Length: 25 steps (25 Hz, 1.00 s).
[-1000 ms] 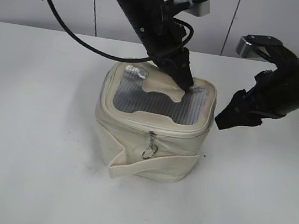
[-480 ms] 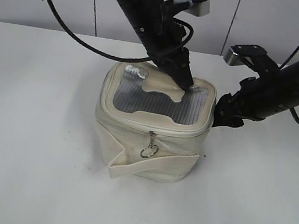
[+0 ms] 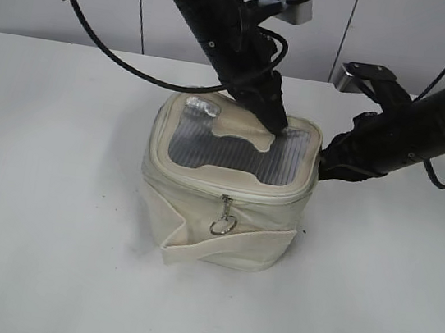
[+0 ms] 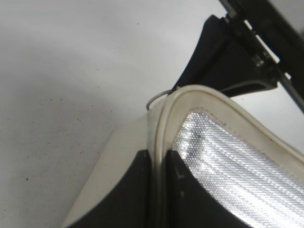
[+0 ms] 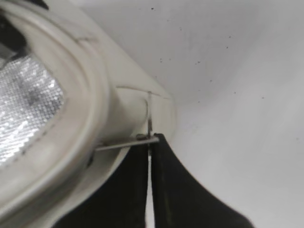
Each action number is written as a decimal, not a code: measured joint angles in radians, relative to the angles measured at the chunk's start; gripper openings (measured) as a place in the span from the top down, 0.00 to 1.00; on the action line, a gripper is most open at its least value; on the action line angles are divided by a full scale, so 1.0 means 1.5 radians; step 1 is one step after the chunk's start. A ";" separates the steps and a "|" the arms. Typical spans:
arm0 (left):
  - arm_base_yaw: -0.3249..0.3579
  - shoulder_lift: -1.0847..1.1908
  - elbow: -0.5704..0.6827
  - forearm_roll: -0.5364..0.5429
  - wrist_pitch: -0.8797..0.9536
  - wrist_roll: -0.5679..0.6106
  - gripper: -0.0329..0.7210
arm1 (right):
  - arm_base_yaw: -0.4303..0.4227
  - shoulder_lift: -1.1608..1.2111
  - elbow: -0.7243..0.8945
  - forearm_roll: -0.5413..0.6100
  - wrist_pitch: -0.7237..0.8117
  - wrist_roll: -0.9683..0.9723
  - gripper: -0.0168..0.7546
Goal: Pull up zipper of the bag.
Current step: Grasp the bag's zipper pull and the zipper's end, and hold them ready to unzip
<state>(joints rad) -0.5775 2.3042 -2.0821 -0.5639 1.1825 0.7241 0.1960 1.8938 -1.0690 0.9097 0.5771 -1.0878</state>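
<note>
Both grippers meet the bag [image 3: 227,192]: left gripper [image 3: 274,124] pinches the far lid rim; right gripper [image 5: 149,142] apparently pinches a ring pull [image 5: 128,142].

Two black robot arms reach inward from either side.

The left arm slants down from the upper left, its end effector [image 3: 272,117] pointing down, fingers [image 4: 142,190] nearly closed with only a narrow gap between them. The right arm comes in from the right, angled down and leftward, its end effector [image 3: 329,163] with fingers [image 5: 173,190] pressed almost together.
</note>
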 joint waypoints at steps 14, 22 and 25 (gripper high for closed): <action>-0.001 -0.003 0.001 0.008 -0.013 -0.021 0.88 | 0.000 -0.065 0.007 -0.139 0.106 0.203 0.97; -0.004 -0.005 0.002 0.021 -0.019 -0.056 0.88 | 0.001 -0.112 0.061 -0.139 0.136 0.209 0.97; -0.005 -0.006 0.002 0.023 -0.019 -0.060 0.88 | 0.004 -0.139 0.088 -0.139 0.148 0.213 0.97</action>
<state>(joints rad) -0.5845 2.2959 -2.0792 -0.5297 1.1540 0.6344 0.2013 1.6852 -0.9377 0.7018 0.7995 -0.7680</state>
